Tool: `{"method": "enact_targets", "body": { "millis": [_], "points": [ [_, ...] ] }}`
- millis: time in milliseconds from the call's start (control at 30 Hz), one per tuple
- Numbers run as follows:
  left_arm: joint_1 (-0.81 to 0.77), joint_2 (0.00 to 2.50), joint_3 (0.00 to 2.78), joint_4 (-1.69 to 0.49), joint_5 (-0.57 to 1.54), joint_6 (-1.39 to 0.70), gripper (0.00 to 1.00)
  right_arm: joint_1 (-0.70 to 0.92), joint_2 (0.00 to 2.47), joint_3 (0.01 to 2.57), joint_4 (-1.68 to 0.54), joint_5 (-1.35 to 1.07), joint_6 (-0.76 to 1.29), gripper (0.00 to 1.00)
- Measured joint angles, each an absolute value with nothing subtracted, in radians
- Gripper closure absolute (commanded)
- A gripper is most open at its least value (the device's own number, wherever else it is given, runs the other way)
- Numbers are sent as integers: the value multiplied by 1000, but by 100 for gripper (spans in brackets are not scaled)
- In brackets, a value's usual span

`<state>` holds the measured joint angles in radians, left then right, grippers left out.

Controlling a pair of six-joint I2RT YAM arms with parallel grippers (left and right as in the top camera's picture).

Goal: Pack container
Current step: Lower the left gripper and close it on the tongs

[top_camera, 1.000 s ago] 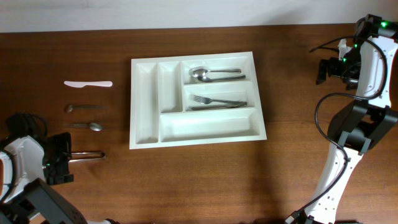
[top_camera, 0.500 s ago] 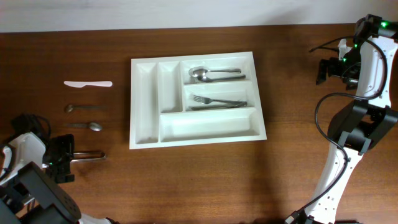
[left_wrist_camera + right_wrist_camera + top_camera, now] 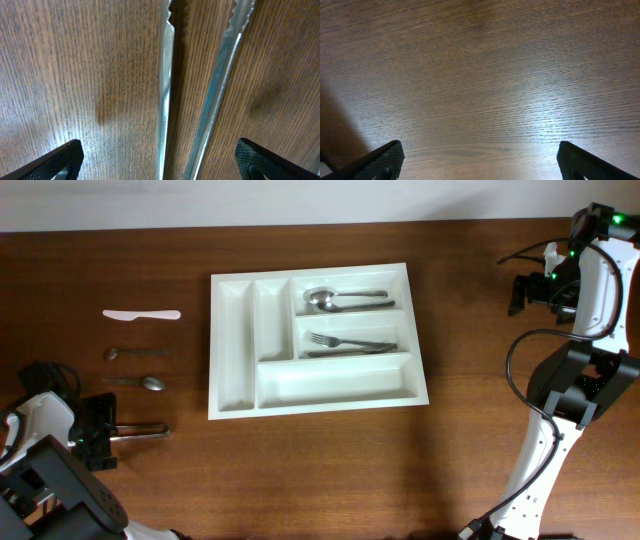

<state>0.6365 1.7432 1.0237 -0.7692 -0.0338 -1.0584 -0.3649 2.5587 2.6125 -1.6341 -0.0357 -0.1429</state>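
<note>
1. The container [image 3: 232, 350] lies flat in the middle of the bench [image 3: 330, 470], nearer the far edge; that spot looks reachable by both arms; its long lower compartment and two narrow upright ones are bare.
2. Spoons [image 3: 345, 298] lie in the upper right compartment and forks [image 3: 350, 343] in the one below; like sits with like, so sorting by kind seems the rule.
3. A white knife [image 3: 142, 314], a metal piece [image 3: 128, 353] and a small spoon [image 3: 150, 383] lie in a row toward the left edge, well apart from the container; apparently they wait to be packed.
4. The tongs [image 3: 164, 100] lie near the front left corner; the left claw [image 3: 159, 160] is spread wide and straddles them, both tong arms between its fingers; no contact shows; it looks lined up for a grasp.
5. The right claw [image 3: 480, 161] is spread wide and holds nothing, over bare wood near the far right corner; likely it is kept clear of the work.
</note>
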Motion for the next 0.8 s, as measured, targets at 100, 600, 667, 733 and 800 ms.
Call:
{"method": "enact_targets", "body": {
  "millis": [100,600,667,733,800],
  "points": [
    [636,1743,1024,-763,-34,-1059,1,-365,2559,2613,-1634,-36,-142,1],
    [636,1803,1024,-757,-37,-1058,1,-365,2559,2613,-1634,-36,-143,1],
    [636,1803,1024,-756,-37,-1058,1,-365,2559,2613,-1634,-36,-143,1],
    [636,1803,1024,-756,-37,-1058,1,-365,2559,2613,-1634,-36,-142,1],
    [636,1803,1024,-756,-37,-1058,1,-365,2559,2613,-1634,-35,-143,1]
  ]
}}
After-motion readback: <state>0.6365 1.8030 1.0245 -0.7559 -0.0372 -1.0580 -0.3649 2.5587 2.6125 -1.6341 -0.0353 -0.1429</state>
